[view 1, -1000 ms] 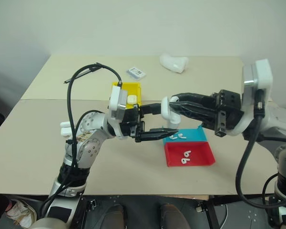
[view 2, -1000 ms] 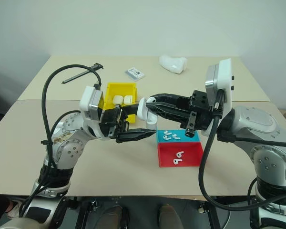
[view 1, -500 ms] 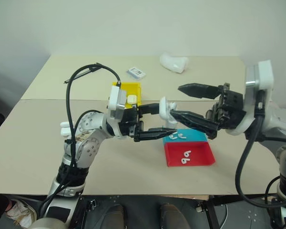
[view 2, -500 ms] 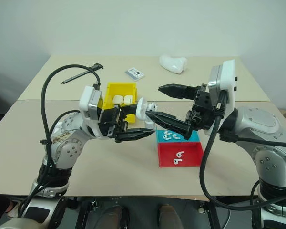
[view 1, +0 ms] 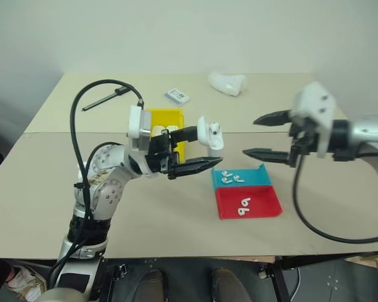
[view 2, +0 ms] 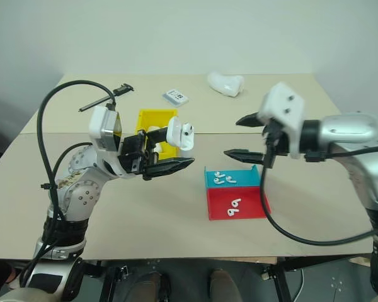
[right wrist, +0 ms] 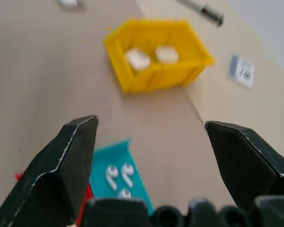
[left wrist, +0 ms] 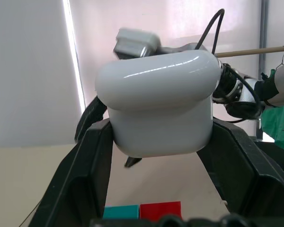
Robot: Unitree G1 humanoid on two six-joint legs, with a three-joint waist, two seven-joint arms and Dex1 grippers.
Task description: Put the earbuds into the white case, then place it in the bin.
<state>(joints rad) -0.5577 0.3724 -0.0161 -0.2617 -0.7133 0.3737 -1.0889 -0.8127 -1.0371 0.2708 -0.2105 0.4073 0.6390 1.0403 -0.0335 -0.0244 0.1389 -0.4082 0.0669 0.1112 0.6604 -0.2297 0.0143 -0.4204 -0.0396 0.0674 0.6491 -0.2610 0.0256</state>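
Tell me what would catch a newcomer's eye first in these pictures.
The white case, lid flipped open, is held above the table by the left gripper. Across from it the right gripper hangs with its fingers spread wide above the blue-and-red tray of earbuds; the yellow bin sits behind.

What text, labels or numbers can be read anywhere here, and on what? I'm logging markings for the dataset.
Small card at the far side of the table: dark print on it, too small to read.
White case held in the left hand: no marking visible.
Yellow bin, blue-and-red tray: no lettering visible.
No text can be read.
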